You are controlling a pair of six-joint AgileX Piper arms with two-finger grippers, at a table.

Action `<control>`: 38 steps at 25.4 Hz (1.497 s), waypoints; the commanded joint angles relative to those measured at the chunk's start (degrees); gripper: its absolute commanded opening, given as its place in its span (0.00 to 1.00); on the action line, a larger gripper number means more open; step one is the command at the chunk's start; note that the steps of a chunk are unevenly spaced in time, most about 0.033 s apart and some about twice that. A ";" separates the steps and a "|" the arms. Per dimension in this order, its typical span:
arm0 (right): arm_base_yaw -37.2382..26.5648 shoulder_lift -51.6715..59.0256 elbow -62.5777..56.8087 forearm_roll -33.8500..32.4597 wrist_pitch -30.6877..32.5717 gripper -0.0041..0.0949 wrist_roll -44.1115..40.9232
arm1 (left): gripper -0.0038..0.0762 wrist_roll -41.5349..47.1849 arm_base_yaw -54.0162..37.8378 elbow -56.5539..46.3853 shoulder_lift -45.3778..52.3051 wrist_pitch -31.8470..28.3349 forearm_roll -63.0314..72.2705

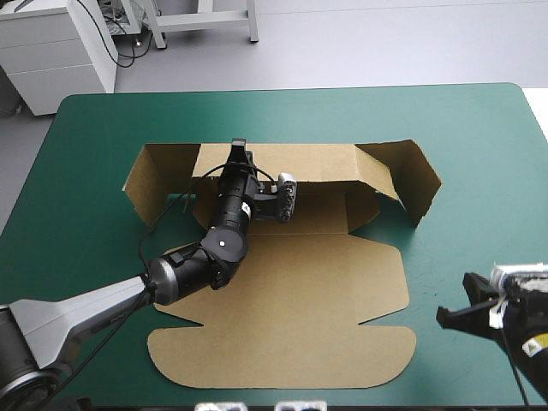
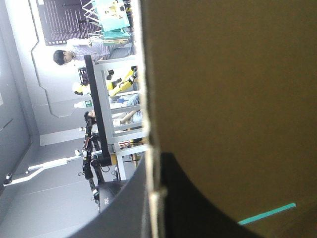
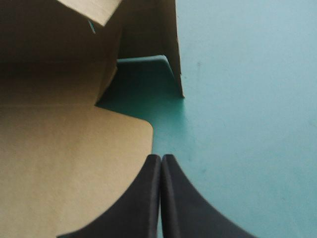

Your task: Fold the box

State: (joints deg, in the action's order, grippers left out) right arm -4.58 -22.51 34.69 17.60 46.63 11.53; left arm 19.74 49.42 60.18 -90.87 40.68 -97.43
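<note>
Seen from above, the brown box [image 1: 282, 300] lay at the middle of the table [image 1: 479, 120] as a cut sheet. Its lid panel was flat toward the near edge, its far wall [image 1: 291, 163] was raised and ran left to right, and a side flap stood at each end. The left arm [image 1: 214, 248] reached across the sheet, the left jaws on that wall's top edge. The right arm [image 1: 522, 334] sat at the near right corner, the box ahead and to its left. In the left wrist view, the left jaws were all but closed, brown board pinched between the black fingers [image 2: 198, 203]. In the right wrist view, the right jaws met in one point and held nothing, over the teal-green cover [image 3: 247, 99] just beside the sheet's rounded corner, with the right flap [image 3: 148, 34] upright ahead. That flap looked the right arm's to take.
</note>
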 commanded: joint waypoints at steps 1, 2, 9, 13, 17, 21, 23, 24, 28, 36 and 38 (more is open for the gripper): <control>-0.11 -11.08 9.71 6.04 -5.52 0.02 3.26 | 0.04 0.11 0.11 1.23 2.77 1.32 -7.55; -0.11 -13.84 12.57 6.91 -5.38 0.02 4.30 | 0.04 0.11 0.11 1.23 2.77 1.34 -7.55; -0.11 -39.90 32.87 14.52 -4.45 0.02 12.83 | 0.04 0.11 0.11 1.23 2.77 0.50 -7.55; -0.11 -51.76 43.70 20.74 -2.96 0.02 17.65 | 0.04 0.11 0.11 1.23 2.77 0.50 -7.55; 0.59 -61.71 54.29 24.56 1.85 0.03 19.47 | 0.04 0.11 0.11 1.23 2.77 0.50 -7.55; 5.21 -73.37 67.82 17.87 4.38 0.03 14.15 | 0.04 0.11 0.11 1.23 2.77 0.50 -7.55; 7.14 -76.73 71.47 13.38 6.25 0.03 11.41 | 0.04 0.11 0.11 1.23 2.77 0.50 -7.55; 7.82 -78.18 72.68 10.89 7.36 0.03 10.30 | 0.04 0.11 0.11 1.23 2.77 0.50 -7.55; 7.83 -80.06 73.04 6.21 13.34 0.03 8.64 | 0.04 0.11 0.11 1.23 2.77 1.23 -7.55; 7.83 -79.84 73.04 4.16 24.84 0.03 6.34 | 0.04 0.11 0.11 1.23 2.77 1.12 -7.55; 7.83 -79.08 73.04 3.78 24.84 0.03 5.78 | 0.04 0.00 0.11 1.23 2.77 0.36 -7.55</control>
State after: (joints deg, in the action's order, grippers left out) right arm 3.32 -105.42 106.13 21.06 69.04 18.07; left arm 19.74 49.37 60.18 -90.87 39.93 -97.43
